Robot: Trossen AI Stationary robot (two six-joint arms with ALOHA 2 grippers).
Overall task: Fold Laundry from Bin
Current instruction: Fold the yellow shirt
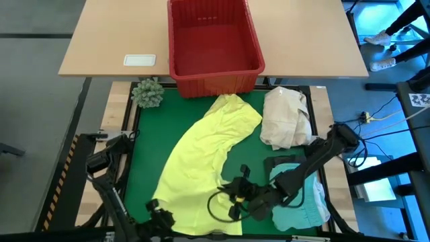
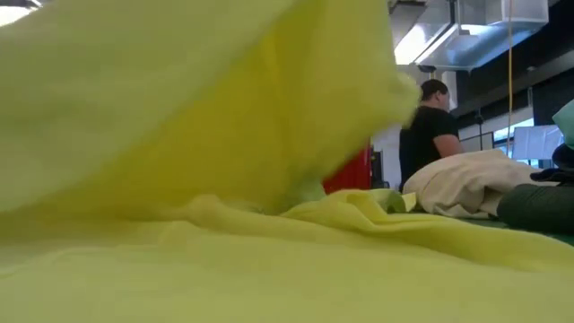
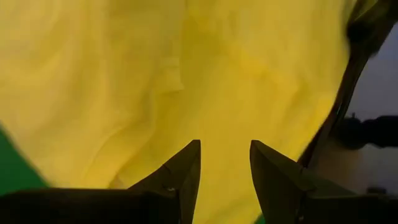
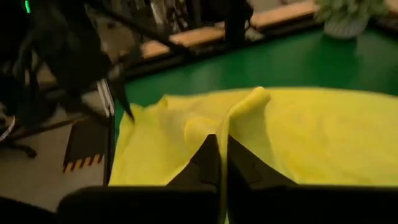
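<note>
Laundry: yellow shirt (image 1: 205, 158) lies diagonally on green surface (image 1: 151, 141), near red bin (image 1: 213, 47).
Right fingers (image 4: 219, 163): pinched shut on shirt's near edge fold.
Left fingers (image 3: 224, 174): parted, empty, just over its lower corner.

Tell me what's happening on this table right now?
A two-arm robot is working a yellow garment spread over the green mat. The right gripper is shut on a raised fold of it near the table's front edge. The left gripper sits at the garment's near left corner, fingers apart with yellow cloth in front of them. The red bin behind looks empty. A cream bundle and a turquoise garment lie to the right.
</note>
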